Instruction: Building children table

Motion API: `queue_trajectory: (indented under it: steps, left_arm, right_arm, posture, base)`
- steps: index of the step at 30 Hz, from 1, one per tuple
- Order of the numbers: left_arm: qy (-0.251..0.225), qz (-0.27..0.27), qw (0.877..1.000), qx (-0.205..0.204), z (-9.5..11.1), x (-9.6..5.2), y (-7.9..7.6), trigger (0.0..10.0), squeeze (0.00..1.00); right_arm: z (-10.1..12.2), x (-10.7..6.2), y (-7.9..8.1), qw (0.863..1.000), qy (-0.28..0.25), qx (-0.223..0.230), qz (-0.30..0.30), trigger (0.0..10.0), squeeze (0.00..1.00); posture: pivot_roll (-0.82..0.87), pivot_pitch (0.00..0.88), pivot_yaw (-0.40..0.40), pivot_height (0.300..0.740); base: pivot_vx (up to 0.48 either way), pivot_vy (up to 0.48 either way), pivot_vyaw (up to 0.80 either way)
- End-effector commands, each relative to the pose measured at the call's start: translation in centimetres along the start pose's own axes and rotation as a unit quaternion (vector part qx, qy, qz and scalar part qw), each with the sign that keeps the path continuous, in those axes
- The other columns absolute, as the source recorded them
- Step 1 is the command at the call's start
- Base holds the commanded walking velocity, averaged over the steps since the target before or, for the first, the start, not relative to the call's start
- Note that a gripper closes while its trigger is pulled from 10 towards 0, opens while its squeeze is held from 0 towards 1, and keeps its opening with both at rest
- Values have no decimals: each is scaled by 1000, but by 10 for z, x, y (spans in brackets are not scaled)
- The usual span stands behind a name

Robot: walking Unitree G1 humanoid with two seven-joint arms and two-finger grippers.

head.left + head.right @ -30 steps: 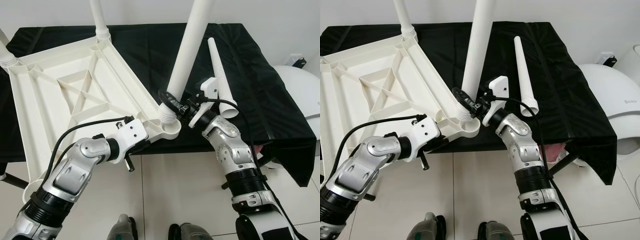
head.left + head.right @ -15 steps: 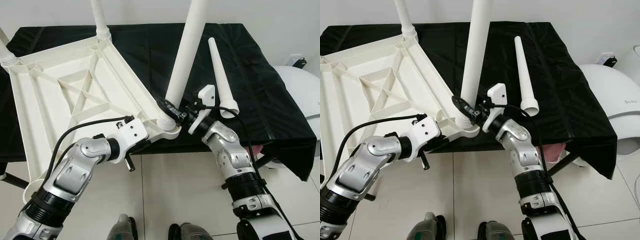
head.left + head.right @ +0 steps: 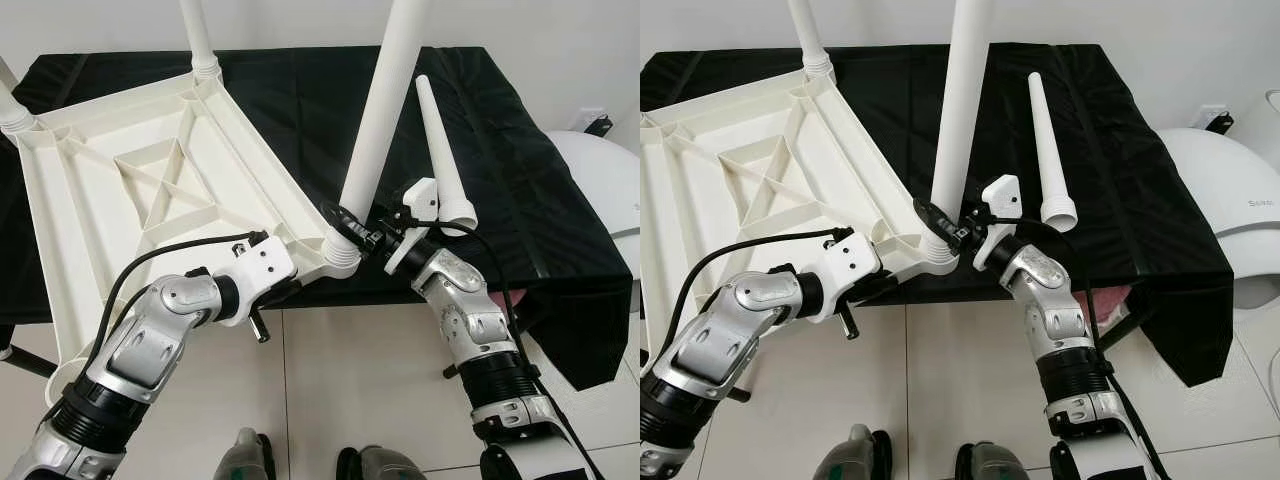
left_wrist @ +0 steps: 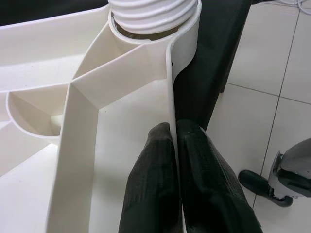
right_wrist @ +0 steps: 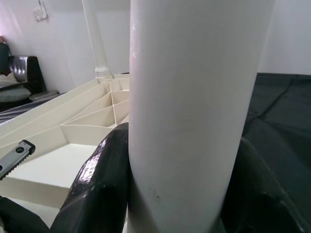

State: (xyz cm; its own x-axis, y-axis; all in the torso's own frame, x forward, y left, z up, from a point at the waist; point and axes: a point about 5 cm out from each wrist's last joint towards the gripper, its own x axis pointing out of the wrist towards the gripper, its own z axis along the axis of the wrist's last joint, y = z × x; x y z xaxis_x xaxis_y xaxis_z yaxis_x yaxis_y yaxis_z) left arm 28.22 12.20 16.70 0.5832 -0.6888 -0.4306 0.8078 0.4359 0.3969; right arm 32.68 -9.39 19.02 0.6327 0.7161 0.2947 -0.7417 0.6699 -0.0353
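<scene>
A white plastic table top (image 3: 255,150) lies upside down on a black-draped table (image 3: 500,140). Two white legs stand in its far corner sockets, one at the back (image 3: 200,40) and one at the left (image 3: 12,110). A third leg (image 3: 378,110) stands tilted in the near corner socket (image 3: 340,258). My right gripper (image 3: 345,222) is shut around this leg just above the socket, its fingers (image 5: 104,184) pressed on both sides. My left gripper (image 4: 173,128) is shut on the table top's rim (image 4: 170,82) beside that socket. A loose leg (image 3: 440,150) lies on the cloth.
The front left corner of the table top overhangs the table edge above a tiled floor (image 3: 330,370). A white rounded appliance (image 3: 600,180) stands at the right. The black cloth hangs down at the right front corner (image 3: 580,340). My feet (image 3: 250,455) are below.
My right gripper has dropped slightly with the leg, whose threaded end now sits lower in the corner socket. The leg leans a little more to the right. The left arm has held still.
</scene>
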Motion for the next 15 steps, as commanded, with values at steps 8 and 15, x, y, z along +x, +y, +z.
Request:
queue_trajectory:
  steps: [8,15]
  left_arm:
    - [17,15,1000,1,-3,-3,5,10000,0]
    - [17,13,1000,0,-3,-5,4,10000,0]
  right_arm:
    - [-15,-1,10,1000,1,5,-7,10000,0]
    - [-20,-2,18,1000,2,-16,-1,10000,0]
  posture:
    - [-17,214,-22,740]
    - [-12,213,-22,740]
  base:
    - [0,0,0]
    - [0,0,0]
